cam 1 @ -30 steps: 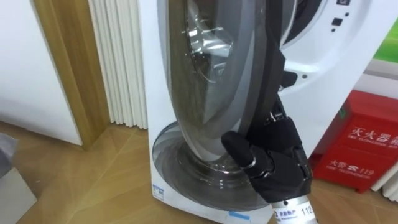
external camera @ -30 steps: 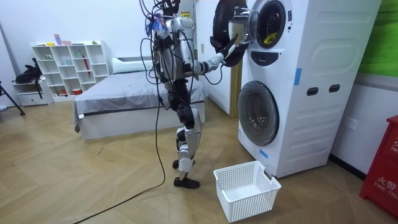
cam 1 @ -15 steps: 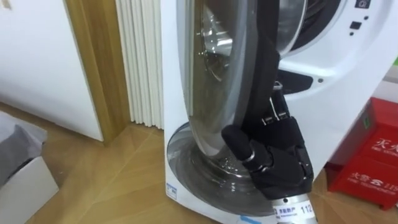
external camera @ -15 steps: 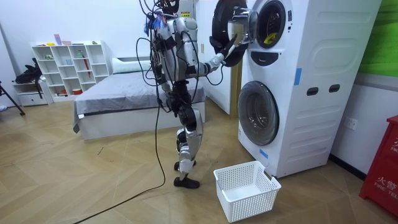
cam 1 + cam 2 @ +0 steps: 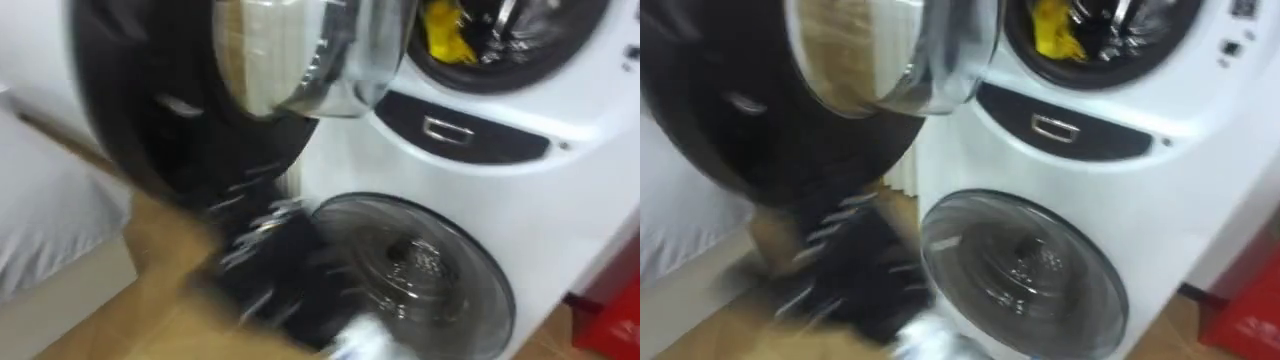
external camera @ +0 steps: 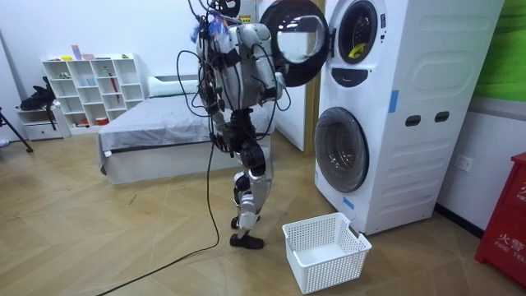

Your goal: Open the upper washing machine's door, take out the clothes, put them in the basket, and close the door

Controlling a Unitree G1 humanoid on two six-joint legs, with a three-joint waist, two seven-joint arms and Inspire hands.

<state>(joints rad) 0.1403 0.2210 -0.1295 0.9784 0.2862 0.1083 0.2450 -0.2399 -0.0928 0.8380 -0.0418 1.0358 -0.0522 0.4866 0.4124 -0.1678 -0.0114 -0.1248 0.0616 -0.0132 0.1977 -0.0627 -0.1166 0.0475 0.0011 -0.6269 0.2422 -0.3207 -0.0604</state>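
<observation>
Room view has the robot standing upright just beside the stacked washing machine (image 6: 394, 107), facing it; the upper door (image 6: 296, 41) stands wide open at head height; a white basket (image 6: 325, 251) sits on the floor before the lower door (image 5: 410, 270). The right hand (image 5: 280, 275) shows low, below the open door, too smeared to tell whether its fingers are curled or loose; it holds nothing I can make out. The clothes (image 5: 447, 30), yellow and dark, lie inside the upper drum. Risks, as I judge them: the forearm knocks the door on the way up; a garment snags on the drum lip; a dropped piece misses the basket far below.
</observation>
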